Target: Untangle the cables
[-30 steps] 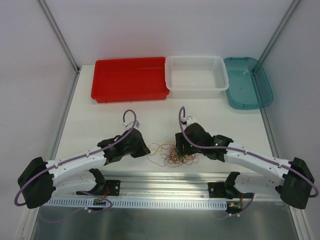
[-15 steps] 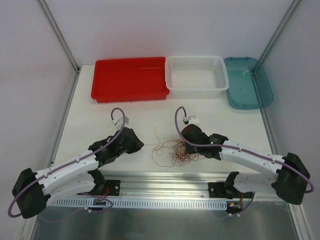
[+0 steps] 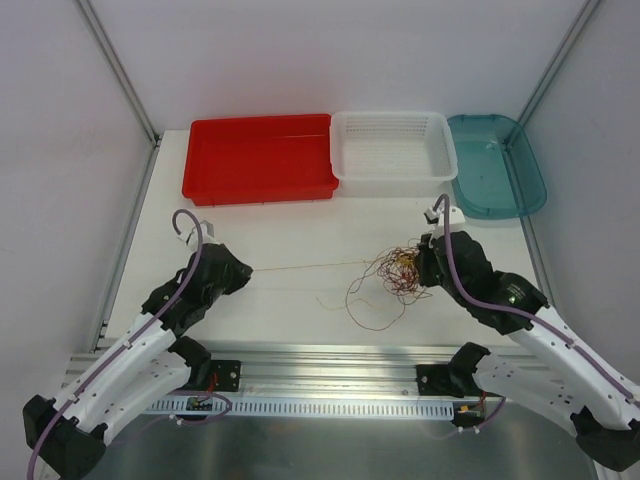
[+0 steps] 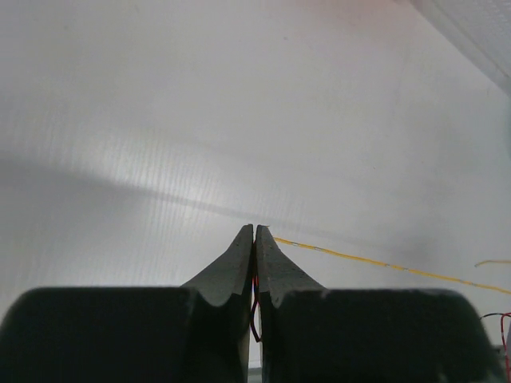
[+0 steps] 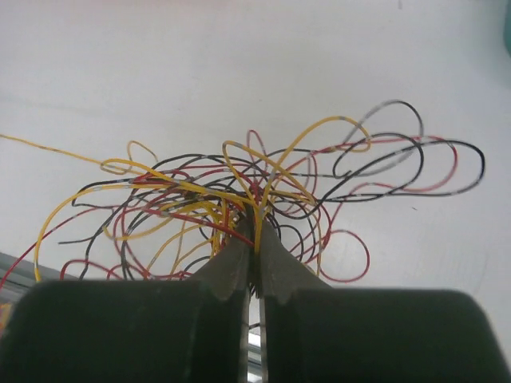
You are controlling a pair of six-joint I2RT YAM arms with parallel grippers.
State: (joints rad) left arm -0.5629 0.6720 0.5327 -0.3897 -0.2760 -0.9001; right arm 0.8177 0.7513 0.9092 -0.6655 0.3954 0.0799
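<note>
- Above the white worktop [image 3: 300,225], the left tool [image 3: 243,270] pinches one yellow strand [image 3: 310,265], stretched taut.
- The right tool [image 3: 425,262] clamps the cables [image 3: 395,278], probably anchoring the clump.

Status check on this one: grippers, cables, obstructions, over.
Left gripper shut on yellow strand. Right gripper shut on clump. Strand taut between them. Red bin, basket, teal bin far back, clear of it.

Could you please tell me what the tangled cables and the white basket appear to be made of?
The cables: thin wire, probably in glossy plastic insulation, judging by the yellow, red and black colours and springy loops. The white basket: likely moulded plastic, matte, its walls and floor a grid of small holes.
</note>
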